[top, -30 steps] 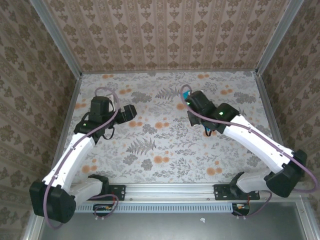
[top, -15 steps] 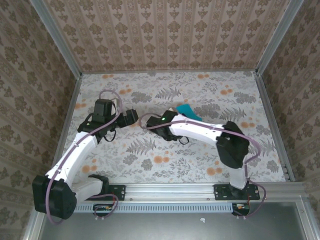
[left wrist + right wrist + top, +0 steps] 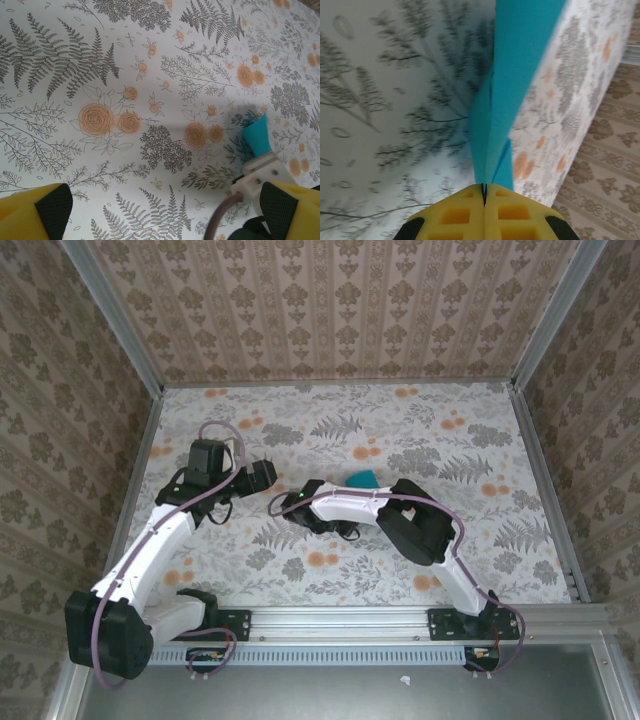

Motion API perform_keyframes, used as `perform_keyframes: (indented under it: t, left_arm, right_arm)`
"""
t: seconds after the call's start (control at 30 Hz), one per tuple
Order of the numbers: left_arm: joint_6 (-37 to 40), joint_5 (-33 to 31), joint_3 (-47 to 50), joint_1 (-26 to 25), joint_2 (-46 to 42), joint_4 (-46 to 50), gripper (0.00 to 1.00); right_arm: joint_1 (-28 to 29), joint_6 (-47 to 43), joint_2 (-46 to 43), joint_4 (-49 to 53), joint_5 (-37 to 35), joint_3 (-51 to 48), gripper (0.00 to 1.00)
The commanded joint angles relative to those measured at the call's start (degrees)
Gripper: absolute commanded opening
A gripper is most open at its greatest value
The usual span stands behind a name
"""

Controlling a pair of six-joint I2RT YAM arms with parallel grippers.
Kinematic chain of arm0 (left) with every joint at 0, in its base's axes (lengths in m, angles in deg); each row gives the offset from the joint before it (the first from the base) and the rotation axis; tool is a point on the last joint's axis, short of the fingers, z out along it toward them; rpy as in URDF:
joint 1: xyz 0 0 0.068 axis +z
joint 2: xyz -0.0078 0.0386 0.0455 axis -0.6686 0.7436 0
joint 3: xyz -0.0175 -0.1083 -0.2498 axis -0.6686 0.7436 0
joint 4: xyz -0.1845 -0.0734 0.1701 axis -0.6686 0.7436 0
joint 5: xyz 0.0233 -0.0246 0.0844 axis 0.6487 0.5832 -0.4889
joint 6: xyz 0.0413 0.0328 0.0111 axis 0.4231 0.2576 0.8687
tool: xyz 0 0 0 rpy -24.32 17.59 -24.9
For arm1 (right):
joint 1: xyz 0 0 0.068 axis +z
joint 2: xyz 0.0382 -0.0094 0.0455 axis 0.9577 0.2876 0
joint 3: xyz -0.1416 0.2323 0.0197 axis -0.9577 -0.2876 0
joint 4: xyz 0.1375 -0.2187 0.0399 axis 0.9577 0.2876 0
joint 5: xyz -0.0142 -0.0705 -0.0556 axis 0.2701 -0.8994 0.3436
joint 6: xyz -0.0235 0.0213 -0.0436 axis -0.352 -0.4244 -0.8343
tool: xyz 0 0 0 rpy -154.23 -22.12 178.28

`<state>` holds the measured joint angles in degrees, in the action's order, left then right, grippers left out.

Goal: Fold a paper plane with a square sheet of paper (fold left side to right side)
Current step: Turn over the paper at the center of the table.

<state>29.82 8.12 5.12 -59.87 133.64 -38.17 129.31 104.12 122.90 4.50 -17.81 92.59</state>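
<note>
One paper plane [image 3: 520, 60] (plain cyan) in right gripper [image 3: 484, 191]

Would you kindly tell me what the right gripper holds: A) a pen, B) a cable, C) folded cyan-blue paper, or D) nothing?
C: the right wrist view shows the right gripper shut, with the folded cyan-blue paper pinched between its jaws.

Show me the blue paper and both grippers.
blue paper [image 3: 517, 75], right wrist view, on its broad face.
right gripper [image 3: 484, 189], right wrist view, between its shut fingertips.
left gripper [image 3: 162, 215], left wrist view, midway between spread fingertips.
</note>
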Motion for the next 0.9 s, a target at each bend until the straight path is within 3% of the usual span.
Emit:
perform_keyframes:
  t: [0.0,0.37,0.53,0.63,0.87]
  left_arm:
    - [0.7,1.2,-0.2,0.2,0.3,0.4,1.00]
    - [-1.1,5.4,2.3,-0.7,0.6,-1.0,1.00]
    - [-2.9,7.6,3.1,-5.5,4.5,-5.1,1.00]
    - [-5.1,8.2,2.6,-10.5,9.0,-9.5,0.99]
    - [-11.6,8.0,-0.9,-19.8,22.0,-21.2,0.98]
  right_arm:
    - [0.2,-1.5,0.5,-2.4,7.6,0.7,0.11]
    - [-0.4,2.6,-18.5,-13.4,17.6,-11.8,0.51]
    - [-2.2,4.1,-32.5,-22.5,23.3,-21.9,0.68]
    - [-5.2,4.7,-39.8,-28.1,26.6,-28.1,0.76]
    - [-17.8,9.5,-59.3,-40.0,36.3,-45.3,0.89]
